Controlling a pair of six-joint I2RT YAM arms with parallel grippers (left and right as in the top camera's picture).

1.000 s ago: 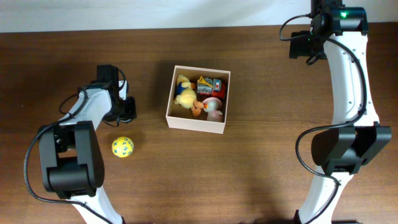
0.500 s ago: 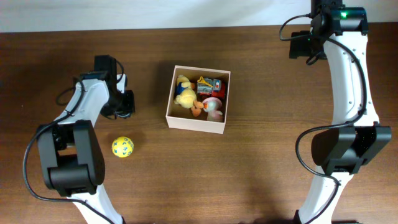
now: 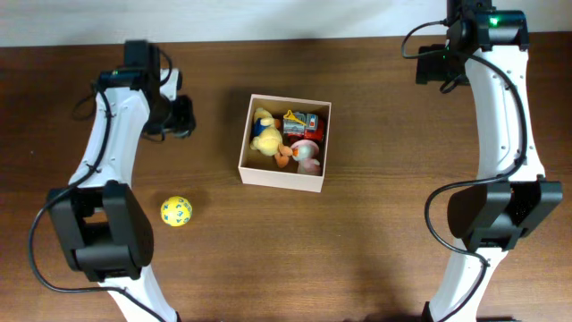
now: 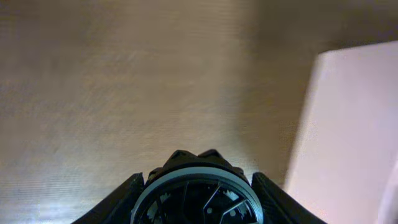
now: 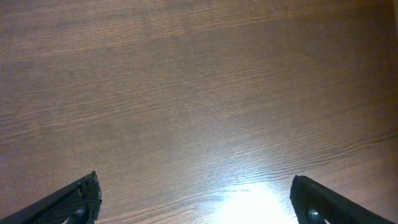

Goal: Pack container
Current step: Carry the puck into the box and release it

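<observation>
The left gripper (image 3: pixel 181 116) hangs over bare wood of the table (image 3: pixel 375 250); its own camera shows a round black thing with a grey rim between the fingers, held in its grasp. Just to the right of it, with a strip of table between, stands the container (image 3: pixel 279 179); its pale side wall fills the right edge of the left wrist view, blurred. Inside the container, past that near wall, lies a yellow plush toy (image 3: pixel 265 136); beyond it are a red toy vehicle (image 3: pixel 304 122) and a pink and white toy (image 3: pixel 307 154), all crowded together. Farther from the left gripper than the container's near wall, back toward that arm's base, a yellow ball (image 3: pixel 176 211) with bluish marks sits alone on the table.

The right gripper (image 5: pixel 196 202) is spread wide, one fingertip at each bottom corner of its view; only wood grain and a bright glare lie between them; it grips nothing. The container is well apart from it, off toward the left arm's side.
</observation>
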